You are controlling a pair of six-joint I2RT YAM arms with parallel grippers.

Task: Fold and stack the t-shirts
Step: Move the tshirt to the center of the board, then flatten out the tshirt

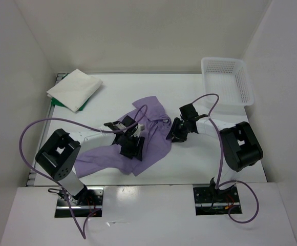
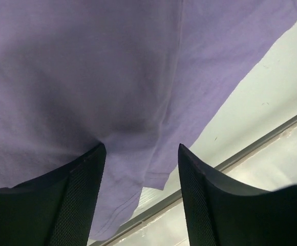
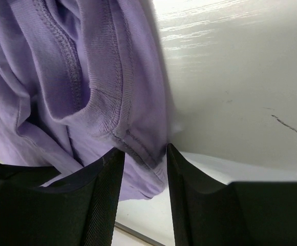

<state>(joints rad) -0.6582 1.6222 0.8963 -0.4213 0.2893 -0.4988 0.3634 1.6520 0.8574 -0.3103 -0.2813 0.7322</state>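
The lavender t-shirt [image 1: 151,134] lies crumpled and partly spread in the middle of the table. My left gripper [image 1: 132,146] hovers over its near part, jaws open. In the left wrist view the purple cloth [image 2: 112,77] covers the left and upper part of the frame and a fold of it runs into the gap of the left gripper [image 2: 141,148]. My right gripper [image 1: 175,132] is at the shirt's right edge, open, and in the right wrist view a stitched hem [image 3: 123,128] sits between the tips of the right gripper [image 3: 144,148]. A folded white t-shirt [image 1: 74,88] lies at the back left on a green t-shirt [image 1: 83,106], of which only an edge shows.
A white plastic lattice basket [image 1: 229,97] stands at the back right corner. White walls enclose the table on three sides. The table's near edge rail [image 2: 230,159] runs just past the shirt's lower hem. Purple cables loop from both arms.
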